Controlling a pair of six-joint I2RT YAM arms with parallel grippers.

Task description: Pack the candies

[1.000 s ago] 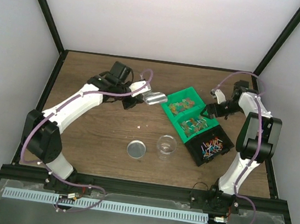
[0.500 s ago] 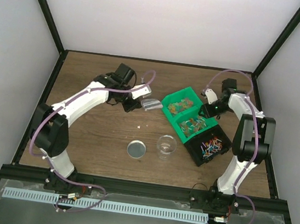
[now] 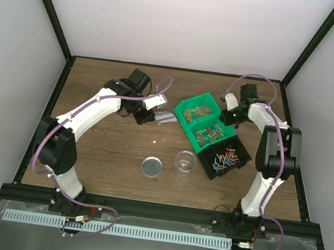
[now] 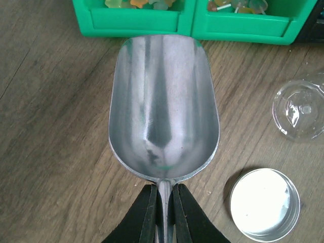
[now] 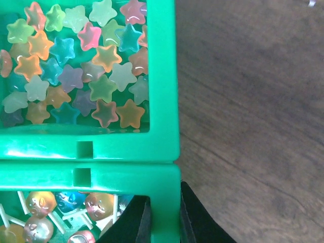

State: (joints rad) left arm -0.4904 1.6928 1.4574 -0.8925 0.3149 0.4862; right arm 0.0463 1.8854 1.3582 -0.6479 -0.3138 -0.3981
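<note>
Steel scoop [image 4: 163, 106], empty, its mouth close up to the front wall of the green bins. Whether it rests on the table [image 4: 50, 131] or hovers just over it, I cannot tell. Left gripper [image 4: 163, 195] clenched on the scoop's thin handle.

Right gripper [image 5: 164, 215] pinched across the side wall of the middle bin [image 5: 126, 174], which is green with lollipops inside. Far bin [image 5: 162, 76], also green, holds star sweets.

Candies [image 3: 224, 159]: small red, blue, orange and white pieces, all in the black bin [image 3: 206, 169] at the near end of the row.

Cup [image 3: 185, 162] clear, upright, looks empty, just left of the black bin. Lid [image 3: 152, 166] off, lying beside the cup.

Step, as I read it: right arm shifting the row of bins ahead of a first scoop. Nothing packed yet.

Next move: the scoop faces the green bins, not the black one. It needs swinging toward the near end, lifting over the black rim and digging in shallow while the right grip keeps the row from sliding. The scoop is narrower than the cup's mouth, but pour slowly.
</note>
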